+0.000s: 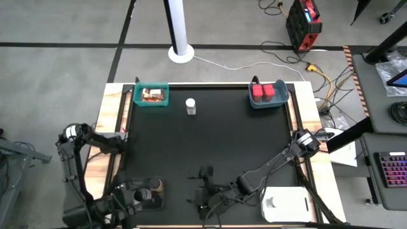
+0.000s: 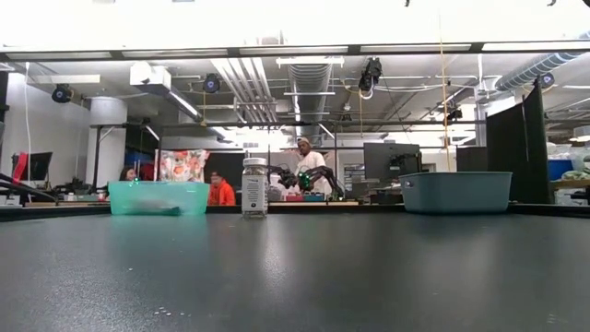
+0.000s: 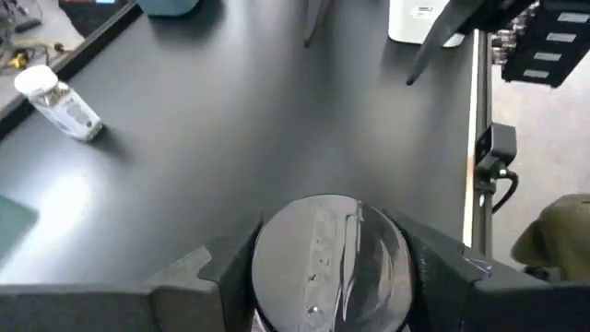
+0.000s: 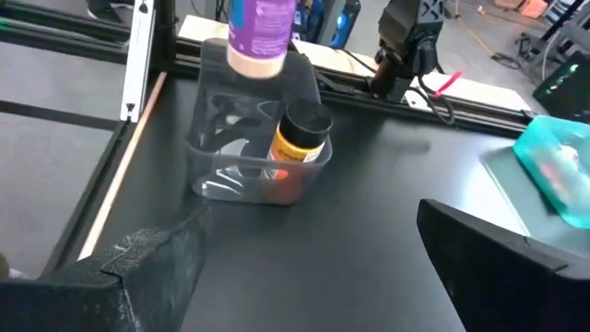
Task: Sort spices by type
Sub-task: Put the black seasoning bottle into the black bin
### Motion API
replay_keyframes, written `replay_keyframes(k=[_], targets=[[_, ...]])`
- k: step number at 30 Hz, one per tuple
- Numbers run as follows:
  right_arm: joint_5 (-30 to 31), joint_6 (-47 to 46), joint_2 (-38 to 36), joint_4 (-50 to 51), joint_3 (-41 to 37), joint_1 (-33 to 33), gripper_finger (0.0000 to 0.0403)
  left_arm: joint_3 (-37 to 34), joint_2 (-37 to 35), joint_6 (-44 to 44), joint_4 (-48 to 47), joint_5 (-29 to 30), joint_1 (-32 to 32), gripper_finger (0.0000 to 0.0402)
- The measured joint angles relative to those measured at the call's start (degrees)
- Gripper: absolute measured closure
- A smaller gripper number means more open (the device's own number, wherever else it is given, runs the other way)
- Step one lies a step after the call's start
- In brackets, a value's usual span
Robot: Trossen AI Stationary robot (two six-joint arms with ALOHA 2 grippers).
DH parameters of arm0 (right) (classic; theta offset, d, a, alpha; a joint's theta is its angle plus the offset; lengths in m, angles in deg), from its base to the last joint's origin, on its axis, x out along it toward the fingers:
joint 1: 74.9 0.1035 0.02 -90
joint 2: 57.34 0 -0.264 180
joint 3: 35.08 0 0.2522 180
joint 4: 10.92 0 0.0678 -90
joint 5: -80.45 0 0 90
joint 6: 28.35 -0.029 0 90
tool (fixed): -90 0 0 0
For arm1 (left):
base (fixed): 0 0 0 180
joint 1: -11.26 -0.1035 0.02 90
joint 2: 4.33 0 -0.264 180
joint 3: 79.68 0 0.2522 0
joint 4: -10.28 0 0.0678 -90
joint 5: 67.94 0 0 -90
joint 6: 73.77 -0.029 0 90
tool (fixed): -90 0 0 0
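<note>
Looks like a robotics lab: exposed ceiling ducts (image 2: 309, 78), monitors (image 2: 392, 159), floor cables (image 1: 318, 70), seated people (image 2: 219, 192) behind the table (image 2: 295, 267).

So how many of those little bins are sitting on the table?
2 along the far edge: a teal bin at the far left, holding brownish packets, and a blue-grey bin at the far right, holding red boxes. Separately, a clear tray sits at the near left; others may be hidden.
</note>
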Motion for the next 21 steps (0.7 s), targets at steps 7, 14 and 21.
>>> replay_keyframes(k=[7, 14, 21], targets=[[1.86, 0.89, 0.0, -3.08, -3.21, -0.11, 0.0028, -0.43, 0.0, 3.01, -0.11, -1.86, 0.41, 0.022], [2.36, 1.29, 0.0, -3.32, -3.54, 0.86, 0.0028, -1.48, 0.0, 5.01, -0.17, -4.85, 0.01, 0.022], [3.0, 1.67, 0.0, -4.2, -5.9, 0.98, 0.0028, -9.27, 0.09, 14.36, 2.03, -4.36, 1.38, 0.022]])
